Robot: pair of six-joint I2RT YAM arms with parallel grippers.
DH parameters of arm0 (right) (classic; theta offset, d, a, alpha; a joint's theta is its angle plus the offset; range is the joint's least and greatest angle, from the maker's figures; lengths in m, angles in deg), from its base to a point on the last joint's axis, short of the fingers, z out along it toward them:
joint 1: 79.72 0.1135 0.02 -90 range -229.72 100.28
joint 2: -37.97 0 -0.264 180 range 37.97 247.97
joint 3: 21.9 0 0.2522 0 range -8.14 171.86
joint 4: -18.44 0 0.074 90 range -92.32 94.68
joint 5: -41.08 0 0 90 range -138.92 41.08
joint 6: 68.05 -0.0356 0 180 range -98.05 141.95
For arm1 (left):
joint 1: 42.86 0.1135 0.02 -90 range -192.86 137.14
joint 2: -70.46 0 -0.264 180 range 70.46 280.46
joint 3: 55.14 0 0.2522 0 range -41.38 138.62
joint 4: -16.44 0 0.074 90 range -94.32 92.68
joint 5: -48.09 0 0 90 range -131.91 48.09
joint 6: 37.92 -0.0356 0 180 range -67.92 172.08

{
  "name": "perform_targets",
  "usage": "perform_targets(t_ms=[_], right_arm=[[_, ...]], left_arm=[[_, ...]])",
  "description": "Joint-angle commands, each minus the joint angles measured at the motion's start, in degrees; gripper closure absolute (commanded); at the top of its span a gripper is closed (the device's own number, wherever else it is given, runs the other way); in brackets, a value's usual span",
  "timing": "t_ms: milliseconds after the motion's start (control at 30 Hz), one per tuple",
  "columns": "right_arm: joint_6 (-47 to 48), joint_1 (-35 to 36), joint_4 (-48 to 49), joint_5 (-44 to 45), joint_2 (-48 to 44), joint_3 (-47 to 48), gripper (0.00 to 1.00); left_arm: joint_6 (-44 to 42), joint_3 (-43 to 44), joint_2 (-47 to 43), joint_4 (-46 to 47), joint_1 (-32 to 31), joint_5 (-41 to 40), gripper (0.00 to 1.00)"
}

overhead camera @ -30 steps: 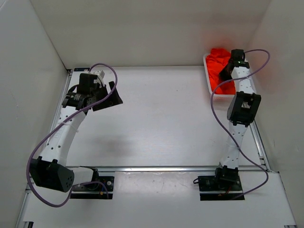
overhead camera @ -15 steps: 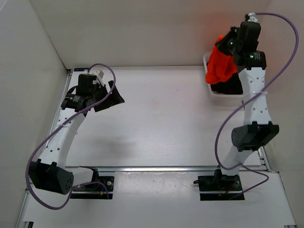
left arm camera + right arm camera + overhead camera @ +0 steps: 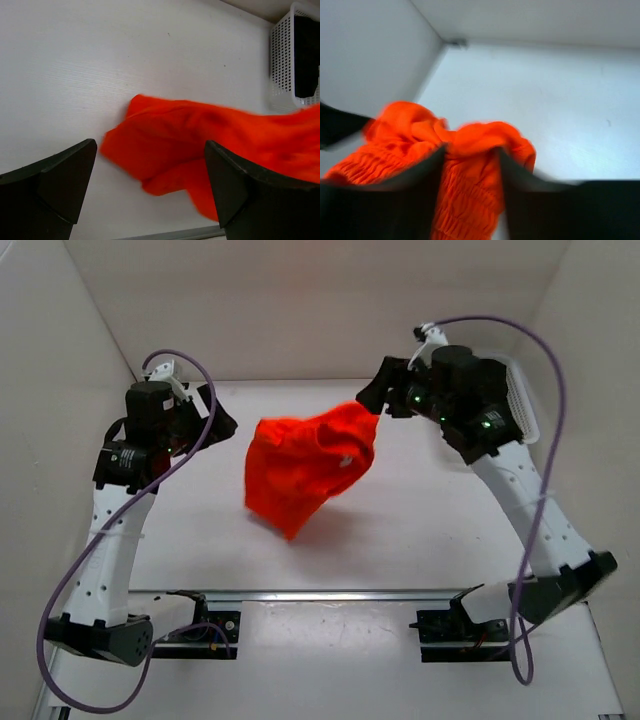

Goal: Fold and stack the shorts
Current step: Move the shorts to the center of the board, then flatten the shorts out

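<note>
Since the shorts [image 3: 305, 465] look light and limp, we favour pinching the waistband [image 3: 465, 200] at two o'clock; left gripper [image 3: 150, 147] gapes empty; whether right gripper [image 3: 471, 150] clamps fabric, we cannot tell.

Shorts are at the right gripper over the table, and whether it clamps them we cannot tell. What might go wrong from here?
1. The shorts are at the right gripper, clamped or not we cannot tell, so they may land crumpled.
2. The contact looks blurred and uncertain in the wrist view; the fabric could drop early.
3. The open left gripper sits close; a grab may catch several layers.
</note>
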Motion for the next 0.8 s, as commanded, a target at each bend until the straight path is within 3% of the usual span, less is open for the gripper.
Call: perform_targets(t_ms=[0, 100, 133, 167, 233, 300, 367, 433, 467, 500, 533, 567, 600, 767], right_arm=[[-2.4, -4.2, -2.8, 2.3, 5.2, -8.9, 0.26], [-6.1, -10.7, -8.4, -2.4, 5.6, -14.3, 0.23], [-6.8, -11.3, -7.3, -3.4, 4.0, -16.9, 0.28], [-6.8, -11.3, -6.3, -2.9, 0.1, -22.4, 0.48], [-6.8, -9.8, -5.1, -0.2, -4.2, -27.1, 0.78], [-6.8, -7.7, -5.1, 0.8, -9.0, -32.2, 1.00], [-7.5, -4.1, -4.3, 0.2, -11.5, -34.8, 1.00], [-8.0, 1.3, -2.9, 0.2, -10.7, -36.2, 0.76], [-8.5, 3.2, -2.2, 0.8, -9.6, -36.2, 0.58], [-8.5, 5.1, -1.6, 0.8, -8.1, -36.2, 0.33], [-9.1, 6.8, -1.6, 0.8, -6.1, -35.3, 0.11], [-9.1, 10.5, -2.3, 0.8, -1.2, -33.6, 0.03], [-9.1, 12.6, -3.7, 0.8, 1.4, -29.2, 0.00], [-1.4, 26.3, -11.9, 10.9, 18.4, -12.9, 0.00]], left_arm=[[-1.7, -0.3, -3.2, -2.3, 0.1, -3.9, 0.00], [-0.8, -3.2, -2.4, -3.6, 0.1, -2.5, 0.00], [-0.2, -4.1, -1.7, -3.6, 0.1, -1.9, 0.00], [0.3, -5.3, -1.7, -4.2, 0.1, -1.2, 0.02], [1.0, -9.5, -1.2, -4.2, 0.1, -1.2, 0.29], [1.5, -12.2, 0.2, -3.6, 0.1, -1.2, 0.58], [3.2, -15.6, 1.4, -3.0, 0.1, -1.2, 0.82], [5.7, -18.1, 3.8, -3.0, 0.1, -3.7, 0.83], [6.7, -19.0, 4.5, -3.0, 0.8, -4.5, 0.67], [7.5, -19.8, 5.3, -3.0, 1.4, -5.8, 0.52], [8.4, -20.6, 6.7, -3.0, 2.0, -6.3, 0.30], [10.3, -22.1, 7.3, -3.0, 3.5, -6.3, 0.09], [10.3, -23.0, 7.9, -2.4, 4.5, -6.3, 0.00], [11.4, -28.8, 11.4, 0.9, 13.6, -2.4, 0.00]])
